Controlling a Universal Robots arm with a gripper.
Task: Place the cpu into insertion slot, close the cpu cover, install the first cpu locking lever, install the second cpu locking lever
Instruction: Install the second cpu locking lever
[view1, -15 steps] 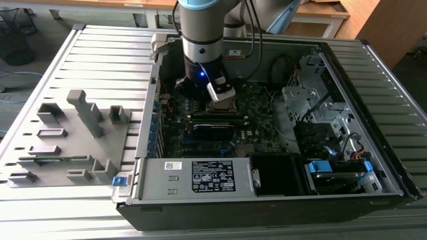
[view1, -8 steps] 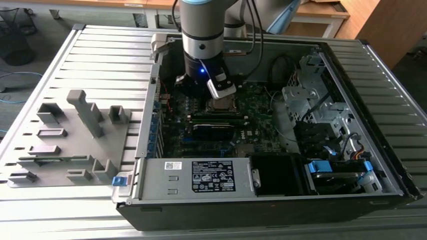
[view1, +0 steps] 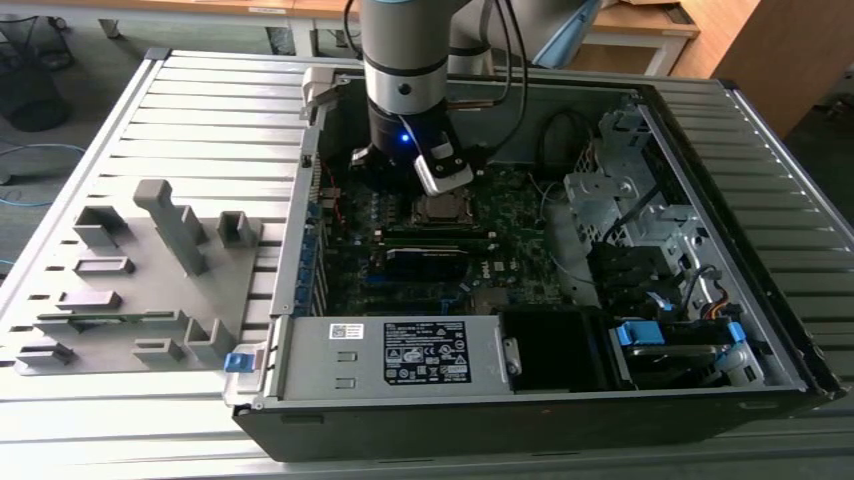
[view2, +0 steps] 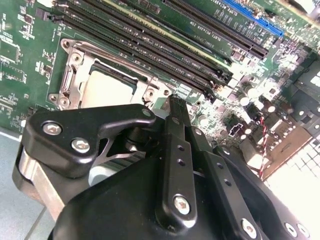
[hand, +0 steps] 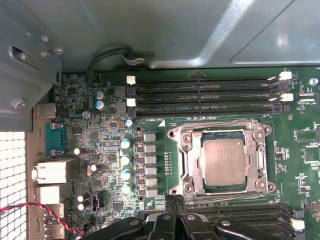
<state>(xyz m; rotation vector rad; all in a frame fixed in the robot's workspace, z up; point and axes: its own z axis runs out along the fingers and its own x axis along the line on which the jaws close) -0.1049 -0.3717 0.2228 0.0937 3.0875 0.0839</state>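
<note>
The small flat square silver-grey cpu (hand: 224, 162) is already sitting inside the square silvery-rimmed insertion slot (hand: 183, 150) on the dark green motherboard (hand: 115, 150). The black two-finger gripper (hand: 175, 200) is hovering just beside the slot, fingers pressed together, grasping nothing. The thin silvery cpu cover (hand: 260, 165) is lying around the chip.

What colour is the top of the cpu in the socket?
Dull silver-grey; the cpu shows best in the first wrist view.
</note>
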